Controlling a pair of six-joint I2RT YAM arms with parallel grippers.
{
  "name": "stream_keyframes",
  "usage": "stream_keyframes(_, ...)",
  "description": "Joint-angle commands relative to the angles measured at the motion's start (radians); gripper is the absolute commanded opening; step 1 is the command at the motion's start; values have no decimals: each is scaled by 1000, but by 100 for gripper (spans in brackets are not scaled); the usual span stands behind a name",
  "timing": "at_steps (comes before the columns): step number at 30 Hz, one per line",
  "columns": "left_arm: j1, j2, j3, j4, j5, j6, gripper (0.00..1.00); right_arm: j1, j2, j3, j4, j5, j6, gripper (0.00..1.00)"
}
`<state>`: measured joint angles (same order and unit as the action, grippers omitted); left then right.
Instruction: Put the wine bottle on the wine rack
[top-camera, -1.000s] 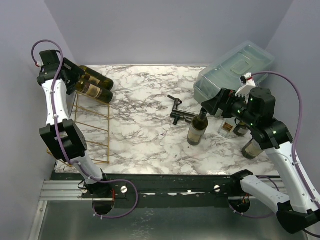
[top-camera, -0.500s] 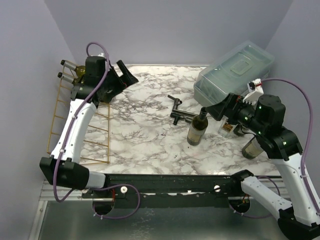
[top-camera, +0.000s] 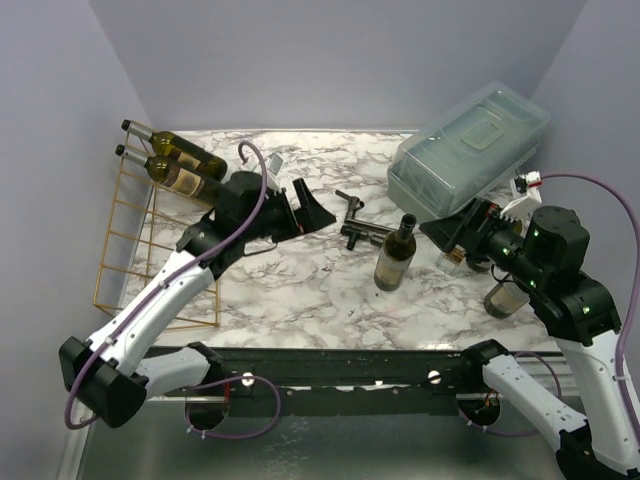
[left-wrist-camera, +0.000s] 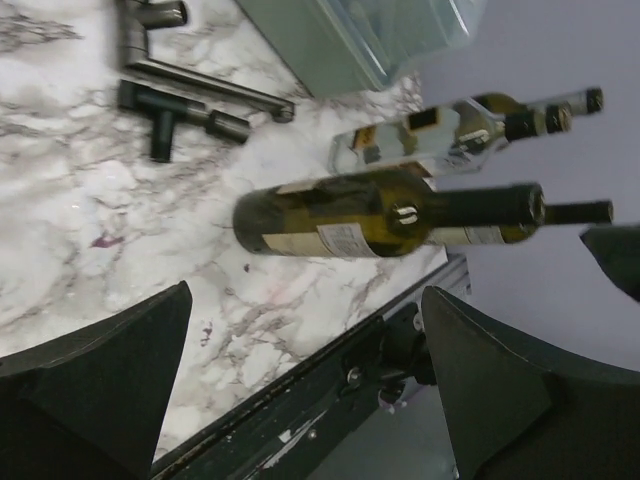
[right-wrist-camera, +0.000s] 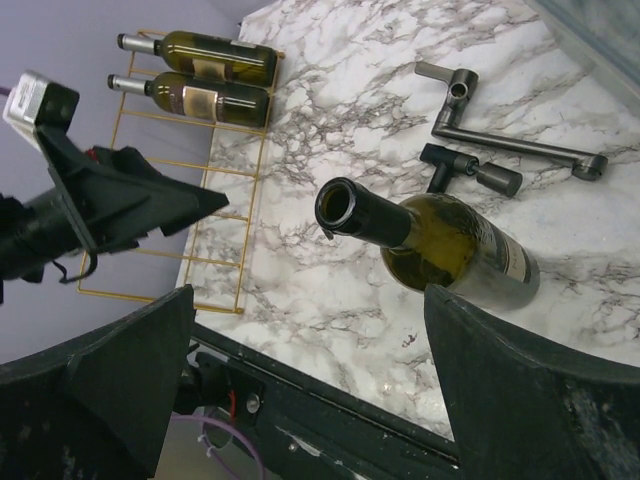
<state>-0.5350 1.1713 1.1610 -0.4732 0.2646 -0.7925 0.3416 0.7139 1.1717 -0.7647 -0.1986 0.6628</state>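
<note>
An open green wine bottle (top-camera: 396, 255) stands upright mid-table; it also shows in the left wrist view (left-wrist-camera: 380, 215) and the right wrist view (right-wrist-camera: 450, 245). The gold wire wine rack (top-camera: 150, 240) stands at the left, with two bottles (top-camera: 180, 178) lying across its top tier; the right wrist view shows rack (right-wrist-camera: 190, 170) and bottles (right-wrist-camera: 205, 100) too. My left gripper (top-camera: 300, 200) is open and empty, between rack and upright bottle, facing the bottle (left-wrist-camera: 305, 300). My right gripper (top-camera: 447, 228) is open and empty, just right of the bottle's neck (right-wrist-camera: 310, 295).
A translucent grey lidded box (top-camera: 470, 145) sits at the back right. A dark metal tool (top-camera: 355, 222) lies behind the upright bottle. More bottles (top-camera: 505, 298) stand under my right arm near the right edge, also seen in the left wrist view (left-wrist-camera: 470, 125).
My left arm has swung from the rack's top toward the middle of the table, leaving two bottles on the rack. My right gripper has drawn back to the right from the upright bottle's neck.
</note>
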Motion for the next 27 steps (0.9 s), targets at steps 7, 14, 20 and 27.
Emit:
stream_keyframes(7,-420,-153,-196,389,-324,123,99,6,-20,33,-39,17,27,100)
stream_keyframes(14,-705,-50,-167,465,-599,514,99,6,-31,16,-29,34,30,100)
stream_keyframes(20,-853,68,-207,686,-745,908,99,7,-57,30,-24,68,31,100)
stream_keyframes(27,-840,185,-120,712,-844,888,99,7,-74,33,-36,82,27,100)
